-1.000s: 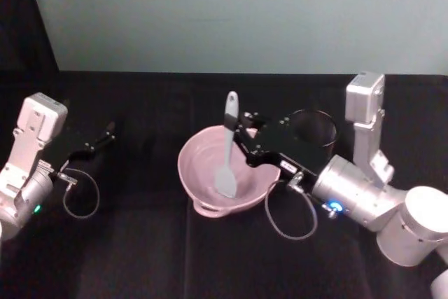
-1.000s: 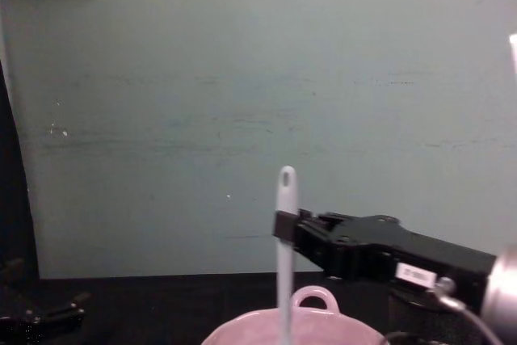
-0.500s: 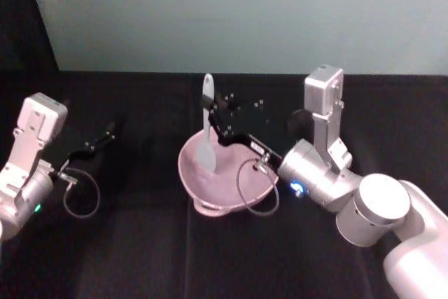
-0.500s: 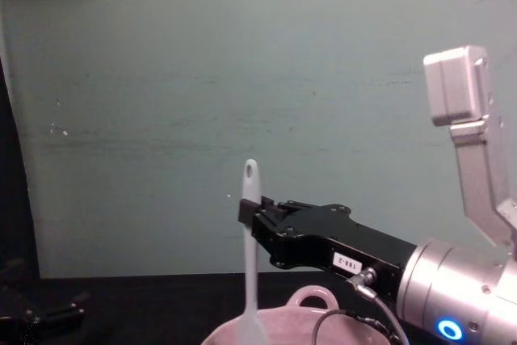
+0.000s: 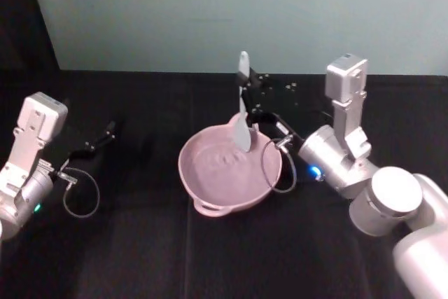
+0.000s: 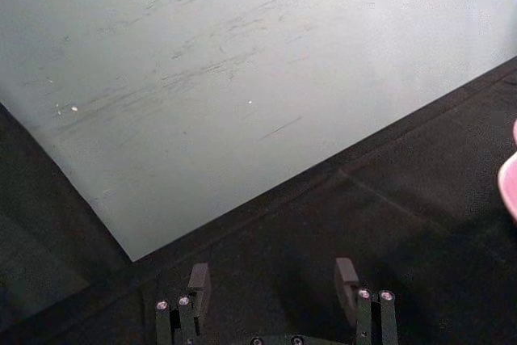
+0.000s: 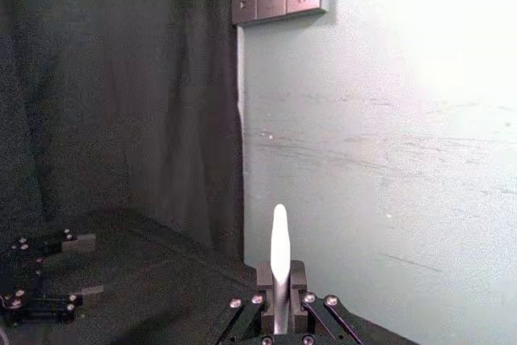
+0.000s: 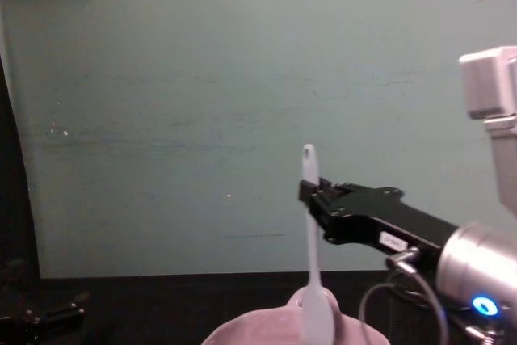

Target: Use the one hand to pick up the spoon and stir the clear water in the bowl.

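Note:
The pale pink bowl [image 5: 210, 185] sits mid-table, and ripples show on the clear water [image 5: 222, 162] inside it. My right gripper [image 5: 249, 96] is shut on the upper handle of the white spoon [image 5: 242, 113] and holds it nearly upright. The spoon's flat head hangs by the bowl's far rim. From the chest, the spoon [image 8: 310, 232] drops from the right gripper [image 8: 310, 196] to the bowl [image 8: 258, 333]. The right wrist view has the spoon handle [image 7: 279, 241] clamped between the jaws. My left gripper [image 5: 99, 139] rests open at the far left.
Black cloth covers the table, with a pale green wall behind it. A grey cable loop [image 5: 274, 166] hangs from the right wrist over the bowl's right rim. The left gripper [image 6: 273, 284] points at the wall, with the bowl's pink edge [image 6: 510, 183] off to one side.
The right gripper has swung the spoon from inside the bowl to its far rim. The spoon's head rides higher. The left arm has not moved.

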Robot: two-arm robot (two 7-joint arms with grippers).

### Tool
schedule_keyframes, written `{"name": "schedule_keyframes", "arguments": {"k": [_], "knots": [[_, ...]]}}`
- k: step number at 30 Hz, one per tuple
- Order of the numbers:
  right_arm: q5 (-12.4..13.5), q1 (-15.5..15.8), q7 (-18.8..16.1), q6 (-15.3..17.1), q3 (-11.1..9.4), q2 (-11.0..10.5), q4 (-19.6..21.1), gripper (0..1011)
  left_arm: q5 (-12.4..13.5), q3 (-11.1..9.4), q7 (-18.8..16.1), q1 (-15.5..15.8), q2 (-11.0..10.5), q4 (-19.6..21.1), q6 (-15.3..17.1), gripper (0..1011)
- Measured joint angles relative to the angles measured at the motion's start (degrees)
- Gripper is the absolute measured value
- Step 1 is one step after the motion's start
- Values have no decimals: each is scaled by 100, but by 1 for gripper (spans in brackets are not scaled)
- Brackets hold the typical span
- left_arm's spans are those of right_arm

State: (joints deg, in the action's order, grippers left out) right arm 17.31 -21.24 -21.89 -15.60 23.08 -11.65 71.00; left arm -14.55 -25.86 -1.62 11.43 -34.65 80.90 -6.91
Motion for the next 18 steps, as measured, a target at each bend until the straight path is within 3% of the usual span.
{"name": "schedule_keyframes", "arguments": {"k": [6, 12, 18], "knots": [[130, 343, -171, 363, -176, -307, 574, 117, 0, 0, 0, 0, 0, 0, 0, 1011], [495, 789, -497, 798, -261, -620, 1211, 117, 0, 0, 0, 0, 0, 0, 0, 1011], [735, 908, -642, 932, -195, -658, 1347, 117, 0, 0, 0, 0, 0, 0, 0, 1011]]}}
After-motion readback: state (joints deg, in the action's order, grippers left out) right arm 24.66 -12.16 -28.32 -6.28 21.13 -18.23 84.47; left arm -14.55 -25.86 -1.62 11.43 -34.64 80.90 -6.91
